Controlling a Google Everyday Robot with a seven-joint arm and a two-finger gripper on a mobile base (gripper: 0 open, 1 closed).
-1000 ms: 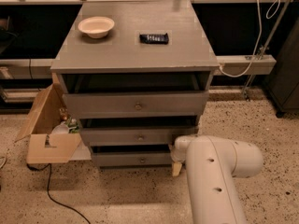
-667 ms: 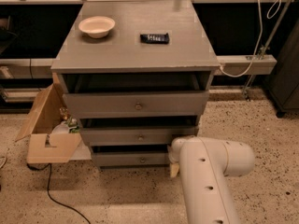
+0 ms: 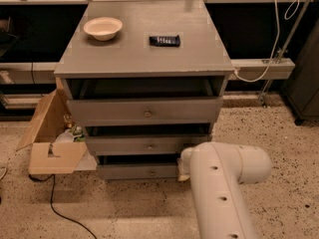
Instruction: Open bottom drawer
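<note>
The bottom drawer [image 3: 129, 172] is the lowest grey front of the cabinet, with a small round metal knob [image 3: 152, 173] at its centre. A dark gap shows above its front. My gripper [image 3: 182, 172] is at the drawer's right end, to the right of the knob and mostly hidden behind my white arm [image 3: 219, 183]. Only a pale tip shows against the drawer front.
The middle drawer [image 3: 144, 146] and top drawer [image 3: 144, 111] stand slightly out. A white bowl [image 3: 102, 28] and a dark bar [image 3: 165, 41] lie on the cabinet top [image 3: 144, 54]. An open cardboard box [image 3: 50, 138] stands left of the cabinet, and a black cable [image 3: 60, 208] lies on the floor.
My arm has shifted a little to the left, closer to the bottom drawer's right end. The bottom drawer has come out slightly.
</note>
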